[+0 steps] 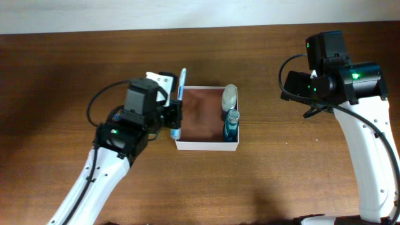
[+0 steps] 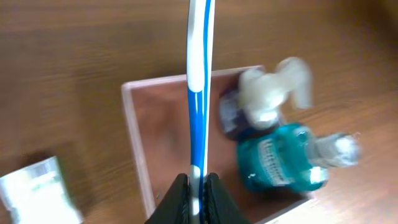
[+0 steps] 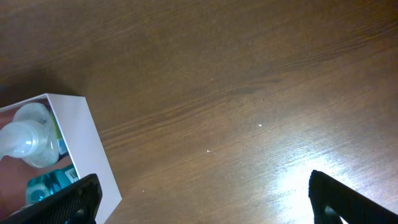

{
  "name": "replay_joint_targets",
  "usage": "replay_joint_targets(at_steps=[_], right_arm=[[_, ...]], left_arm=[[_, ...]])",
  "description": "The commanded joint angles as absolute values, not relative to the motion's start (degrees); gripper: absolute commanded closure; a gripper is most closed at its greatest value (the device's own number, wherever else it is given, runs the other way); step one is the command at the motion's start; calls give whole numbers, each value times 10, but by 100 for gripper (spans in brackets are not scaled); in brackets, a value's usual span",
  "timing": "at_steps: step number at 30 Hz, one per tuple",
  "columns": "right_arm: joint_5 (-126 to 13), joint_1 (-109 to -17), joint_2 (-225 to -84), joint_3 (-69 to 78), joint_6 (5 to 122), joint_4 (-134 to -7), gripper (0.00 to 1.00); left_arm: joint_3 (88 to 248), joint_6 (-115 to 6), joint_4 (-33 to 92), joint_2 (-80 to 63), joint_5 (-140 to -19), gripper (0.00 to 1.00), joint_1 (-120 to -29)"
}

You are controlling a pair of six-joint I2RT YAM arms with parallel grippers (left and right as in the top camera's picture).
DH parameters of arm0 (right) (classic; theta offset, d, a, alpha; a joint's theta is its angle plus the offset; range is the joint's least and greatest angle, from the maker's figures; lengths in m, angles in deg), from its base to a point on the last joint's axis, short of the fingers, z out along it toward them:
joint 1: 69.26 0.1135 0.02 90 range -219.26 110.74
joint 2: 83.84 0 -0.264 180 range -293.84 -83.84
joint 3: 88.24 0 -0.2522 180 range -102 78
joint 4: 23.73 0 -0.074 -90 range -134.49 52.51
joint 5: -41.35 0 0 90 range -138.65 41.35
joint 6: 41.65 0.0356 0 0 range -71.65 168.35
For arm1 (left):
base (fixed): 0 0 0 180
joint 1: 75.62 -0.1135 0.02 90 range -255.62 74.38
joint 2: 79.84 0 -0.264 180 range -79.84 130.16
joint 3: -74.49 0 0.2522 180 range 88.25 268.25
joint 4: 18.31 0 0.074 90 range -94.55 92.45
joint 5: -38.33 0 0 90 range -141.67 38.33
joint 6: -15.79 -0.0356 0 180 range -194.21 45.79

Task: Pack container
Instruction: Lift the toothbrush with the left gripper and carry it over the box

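The container (image 1: pixel 206 147) holds a blue bottle (image 1: pixel 232 127) and a white bottle (image 1: pixel 229 96); the left gripper (image 2: pixel 196 185) squeezes a toothbrush (image 2: pixel 199 74), and the right gripper (image 3: pixel 205 200) gapes wide.

Left arm (image 1: pixel 100 178) and right arm (image 1: pixel 369 153): white links, black wrist housings with green lights, looped black cables behind the black fingers (image 2: pixel 178 202).

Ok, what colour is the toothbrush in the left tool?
The toothbrush is blue with white sections along the handle, clearest in the left wrist view.
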State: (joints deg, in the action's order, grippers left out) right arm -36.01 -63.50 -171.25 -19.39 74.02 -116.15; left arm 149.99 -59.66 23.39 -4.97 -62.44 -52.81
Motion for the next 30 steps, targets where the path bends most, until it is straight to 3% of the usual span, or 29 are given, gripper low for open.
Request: replay_joint_targets(at_steps=[1,15,30], right_arm=[[-355,-638,-1713,-202,741,-1161,2],[-355,-638,-1713,-202,741,-1161,2],[-355,-638,-1713,-202,741,-1161,2]], left_arm=[[1508,-557,217,-53,-633,99,-503],[1521,-471,228,-53,-594,99,-487],[1722,-466,446,94,-428,99,-441]])
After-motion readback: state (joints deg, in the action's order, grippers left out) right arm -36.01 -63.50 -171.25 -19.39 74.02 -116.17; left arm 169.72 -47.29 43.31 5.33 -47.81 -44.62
